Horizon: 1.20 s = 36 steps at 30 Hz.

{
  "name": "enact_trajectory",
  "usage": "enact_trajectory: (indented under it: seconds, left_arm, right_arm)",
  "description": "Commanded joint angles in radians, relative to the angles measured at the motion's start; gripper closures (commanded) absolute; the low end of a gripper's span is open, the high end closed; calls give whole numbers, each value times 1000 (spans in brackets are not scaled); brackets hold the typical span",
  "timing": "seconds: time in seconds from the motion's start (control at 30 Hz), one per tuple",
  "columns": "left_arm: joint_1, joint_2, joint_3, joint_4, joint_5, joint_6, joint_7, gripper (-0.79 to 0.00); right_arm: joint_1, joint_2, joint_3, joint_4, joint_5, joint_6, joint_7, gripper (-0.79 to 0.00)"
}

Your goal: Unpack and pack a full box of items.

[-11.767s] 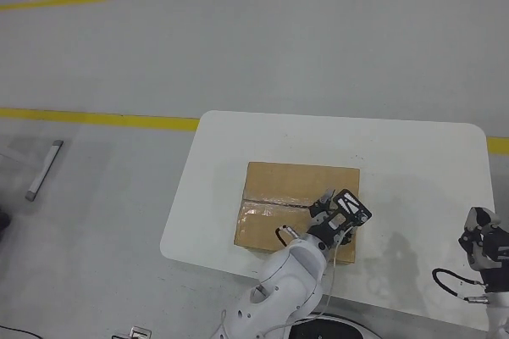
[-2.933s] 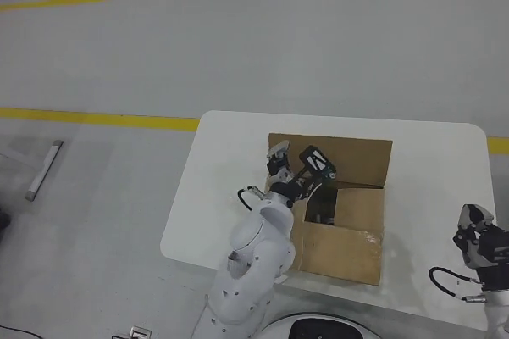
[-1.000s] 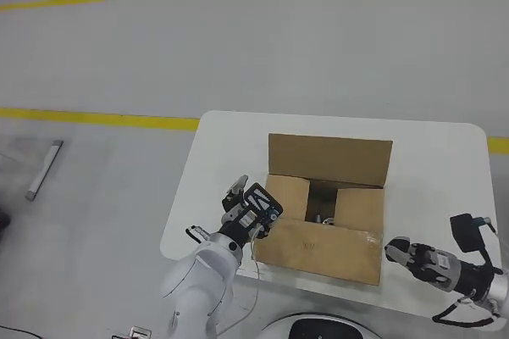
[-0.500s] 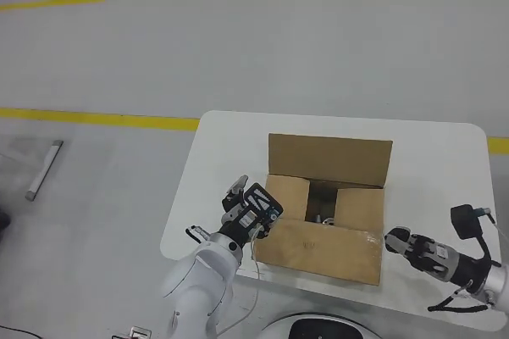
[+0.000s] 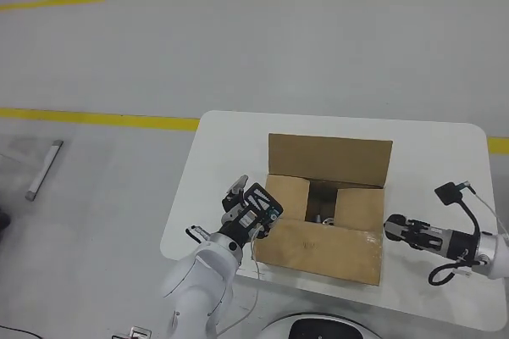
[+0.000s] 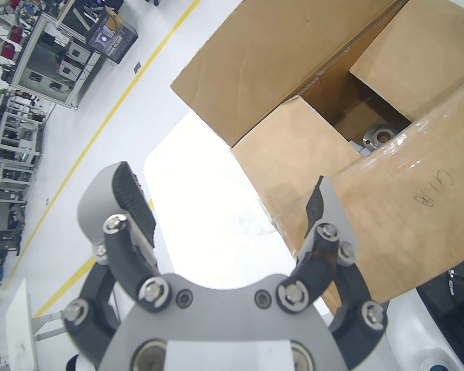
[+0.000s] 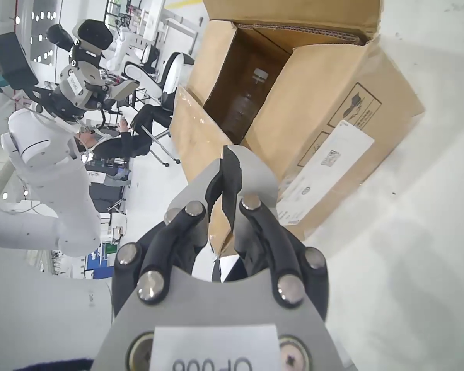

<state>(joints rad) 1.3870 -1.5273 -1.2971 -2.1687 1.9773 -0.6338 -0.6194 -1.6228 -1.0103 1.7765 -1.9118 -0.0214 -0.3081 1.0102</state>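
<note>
Top view: box (image 5: 326, 216) mid-desk (image 5: 229, 152), back outer flap open, front one still shut, 2 inner ones down over the items (image 6: 379, 135) (none unpacked), left claw (image 6: 221, 198) spread beside it, right claw (image 7: 228, 167) clenched empty opposite.

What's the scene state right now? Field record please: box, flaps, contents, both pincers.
box: cardboard box on white table
long flaps: back one folded outward, open; front one still over the box top
short flaps: folded in, gap between them
contents seen: round metal part through the gap
left pincer: open, empty, off the box's near left corner
right pincer: shut, nothing seen in it, beside the box's right wall; contact cannot be told
</note>
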Motion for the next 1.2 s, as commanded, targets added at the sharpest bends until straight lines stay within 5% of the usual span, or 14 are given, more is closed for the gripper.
enact_trajectory:
  seconds: [0.0,0.3,0.73,1.03,1.17]
  left_arm:
    - [0,0,0,0,0,0,0,-785]
    - [0,0,0,0,0,0,0,-785]
    - [0,0,0,0,0,0,0,-785]
    - [0,0,0,0,0,0,0,-785]
    - [0,0,0,0,0,0,0,-785]
  right_arm:
    - [7,1,-6,9,-18,4,-12,-185]
    - [21,6,-31,31,-54,-2,-41,-308]
    - [23,12,-88,18,-68,-22,-37,-332]
    - [-36,22,-71,-50,-11,-199,19,-351]
    - [-92,25,-40,-81,-28,-306,1,-517]
